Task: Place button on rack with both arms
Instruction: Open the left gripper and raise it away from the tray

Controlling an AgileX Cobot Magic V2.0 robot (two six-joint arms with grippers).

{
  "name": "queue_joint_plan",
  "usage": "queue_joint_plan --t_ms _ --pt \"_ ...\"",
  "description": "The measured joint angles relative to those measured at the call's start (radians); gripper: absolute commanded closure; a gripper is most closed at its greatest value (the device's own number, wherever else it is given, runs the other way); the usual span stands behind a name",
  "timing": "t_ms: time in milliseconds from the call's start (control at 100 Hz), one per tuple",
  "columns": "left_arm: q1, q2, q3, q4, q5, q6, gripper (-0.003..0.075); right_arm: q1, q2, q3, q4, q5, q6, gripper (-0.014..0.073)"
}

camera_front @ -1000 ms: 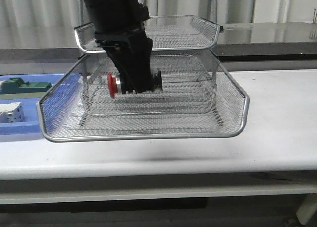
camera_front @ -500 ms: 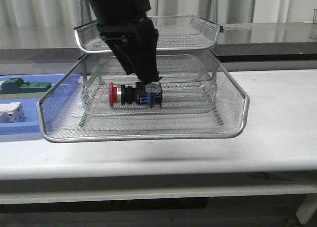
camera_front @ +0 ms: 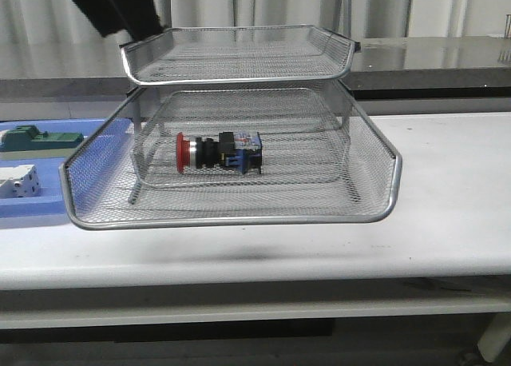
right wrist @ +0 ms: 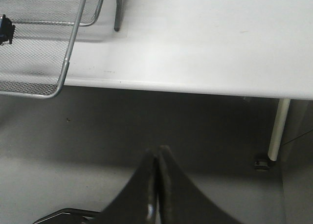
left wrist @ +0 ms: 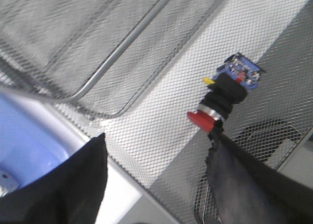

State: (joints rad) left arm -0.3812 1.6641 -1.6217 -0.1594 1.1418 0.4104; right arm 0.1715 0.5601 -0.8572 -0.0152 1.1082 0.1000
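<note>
The button [camera_front: 217, 153] lies on its side on the mesh of the silver wire rack [camera_front: 375, 146], under the top tier, red head to the left. I cannot tell which lower tier bears it. Nothing touches it. Only part of my black left arm [camera_front: 112, 6] shows in the front view, raised at the top left. In the left wrist view my left gripper [left wrist: 156, 150] is open and empty, off to the left of the button [left wrist: 222, 97] by the rack's left side. My right gripper [right wrist: 157, 150] is shut and empty, out beyond the table's front edge, with a rack corner [right wrist: 63, 72] in view.
A flat blue tray [camera_front: 32, 206] left of the rack holds a green block [camera_front: 40, 138] and a white block with dark dots [camera_front: 17, 182]. The white table [camera_front: 447, 190] runs on to the right. A table leg [right wrist: 279, 126] shows below its edge.
The left gripper let go of the button inside the rack and the arm pulled up and away to the top left. The button stays lying on the mesh.
</note>
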Motion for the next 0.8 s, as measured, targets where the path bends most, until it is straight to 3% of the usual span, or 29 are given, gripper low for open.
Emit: queue_joint_plan --t_ms 160,340,800 --pt "0.100 -0.148 0.139 0.000 -0.083 -0.007 0.0292 0.000 0.000 0.000 0.000 0.000 0.000 0.0662" --pt "0.185 -0.362 0.359 -0.011 -0.272 -0.009 0.0292 0.000 0.000 0.000 0.000 0.000 0.000 0.0662" --pt "0.209 -0.918 0.959 -0.053 -0.758 -0.010 0.0291 0.000 0.000 0.000 0.000 0.000 0.000 0.0662"
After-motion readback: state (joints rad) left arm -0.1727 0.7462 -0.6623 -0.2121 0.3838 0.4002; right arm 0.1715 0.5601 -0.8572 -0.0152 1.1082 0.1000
